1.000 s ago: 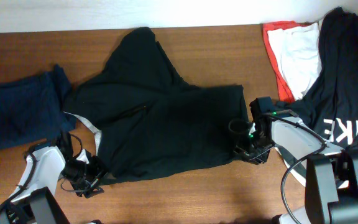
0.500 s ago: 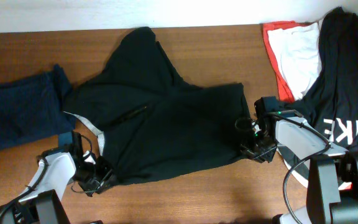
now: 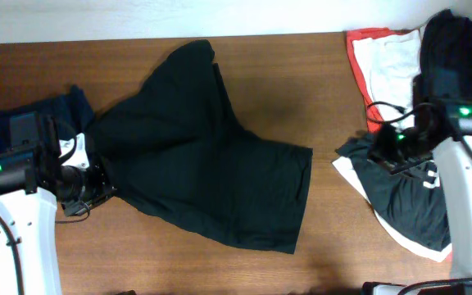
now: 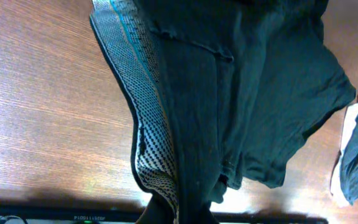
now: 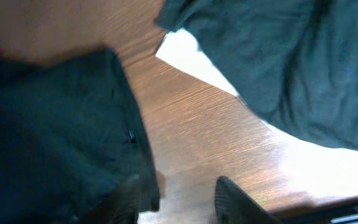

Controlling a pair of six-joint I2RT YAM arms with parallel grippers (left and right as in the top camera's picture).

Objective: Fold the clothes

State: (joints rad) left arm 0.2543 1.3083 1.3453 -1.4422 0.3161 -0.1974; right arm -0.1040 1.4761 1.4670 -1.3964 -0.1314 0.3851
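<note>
One waistband (image 4: pixel 148 143) edge of the dark garment (image 3: pixel 211 172) is pinched by left fingers (image 3: pixel 93 187); right fingers (image 5: pixel 235 199) seemingly spread.

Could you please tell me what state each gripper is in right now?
Left gripper: closed on the black garment, at its banded edge.
Right gripper: open, holding nothing.

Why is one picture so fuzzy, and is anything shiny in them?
Right wrist view: smeared all over, probably from movement, so the dark shorts look soft; the table washes out pale toward lower right, likely glare. Left wrist view: sharp, the waistband weave is crisp. Overhead view: even light, no strong glare.
</note>
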